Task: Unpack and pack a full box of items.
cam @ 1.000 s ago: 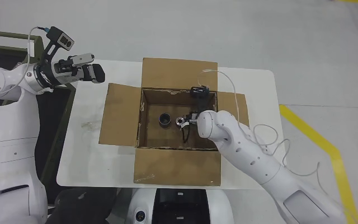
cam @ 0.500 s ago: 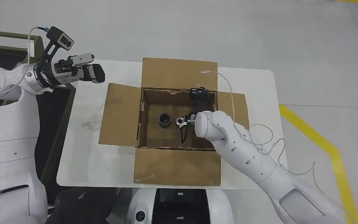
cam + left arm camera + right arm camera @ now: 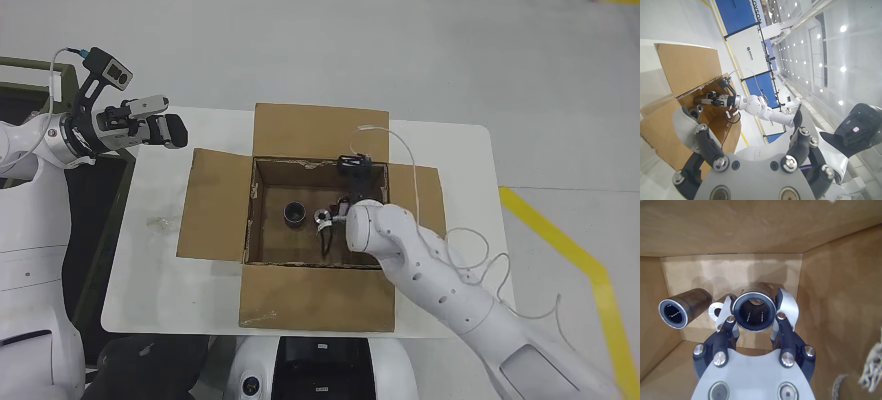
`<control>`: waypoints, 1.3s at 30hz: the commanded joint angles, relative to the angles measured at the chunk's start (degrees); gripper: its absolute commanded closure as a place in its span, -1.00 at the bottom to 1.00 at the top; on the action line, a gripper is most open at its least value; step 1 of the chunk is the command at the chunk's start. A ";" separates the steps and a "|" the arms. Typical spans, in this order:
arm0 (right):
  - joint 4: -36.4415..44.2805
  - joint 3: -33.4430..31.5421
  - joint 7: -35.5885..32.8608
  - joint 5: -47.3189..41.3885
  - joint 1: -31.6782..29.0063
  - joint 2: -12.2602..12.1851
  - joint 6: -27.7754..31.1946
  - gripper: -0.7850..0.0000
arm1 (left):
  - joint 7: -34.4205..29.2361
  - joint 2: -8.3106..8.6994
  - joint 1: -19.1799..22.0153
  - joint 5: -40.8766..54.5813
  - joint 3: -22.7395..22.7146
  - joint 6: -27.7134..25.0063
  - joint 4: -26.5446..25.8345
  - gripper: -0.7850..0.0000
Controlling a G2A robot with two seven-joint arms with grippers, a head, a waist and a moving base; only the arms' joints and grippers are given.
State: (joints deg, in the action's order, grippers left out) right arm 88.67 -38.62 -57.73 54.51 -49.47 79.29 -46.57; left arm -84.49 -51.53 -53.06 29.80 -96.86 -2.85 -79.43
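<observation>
An open cardboard box point(image 3: 215, 205) stands mid-table. My right gripper point(image 3: 328, 220) is down inside it, shut on a metal cylinder point(image 3: 754, 311) with a black-rimmed bore; its fingers point(image 3: 789, 306) press both sides. A second, darker cylinder point(image 3: 683, 308) point(image 3: 295, 212) stands on the box floor beside it, with a small silver flanged ring point(image 3: 714, 311) between the two. My left gripper point(image 3: 175, 130) point(image 3: 743, 119) hangs open and empty above the table's far left corner, apart from the box point(image 3: 691, 66).
The four box flaps are folded outward over the white table point(image 3: 150, 280). A dark green crate point(image 3: 105, 215) sits off the table's left side. A white cable point(image 3: 420, 170) loops over the right arm. Pale torn cardboard shows at the box's rim.
My right gripper has closed on the cylinder inside the box. The left arm has not moved.
</observation>
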 commanded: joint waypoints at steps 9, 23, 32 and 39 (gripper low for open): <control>10.12 -2.45 -2.89 6.02 -4.39 -1.25 2.91 1.00 | 0.00 0.00 0.00 0.00 0.00 0.00 0.00 -1.00; 24.11 -7.62 -6.08 11.37 -10.15 -2.48 7.59 1.00 | 0.00 0.00 0.00 0.00 0.00 0.00 0.00 -1.00; 33.07 -13.38 -8.55 14.22 -14.86 -3.52 11.87 1.00 | 0.00 0.00 0.00 0.00 0.00 0.00 0.00 -1.00; 37.54 -18.63 -9.06 16.97 -18.39 -4.17 13.52 1.00 | 0.00 0.00 0.00 0.00 0.00 0.00 0.00 -1.00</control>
State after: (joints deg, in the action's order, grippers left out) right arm 125.72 -56.36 -66.68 71.01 -67.36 75.20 -33.16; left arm -84.49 -51.53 -53.06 29.80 -96.86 -2.85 -79.43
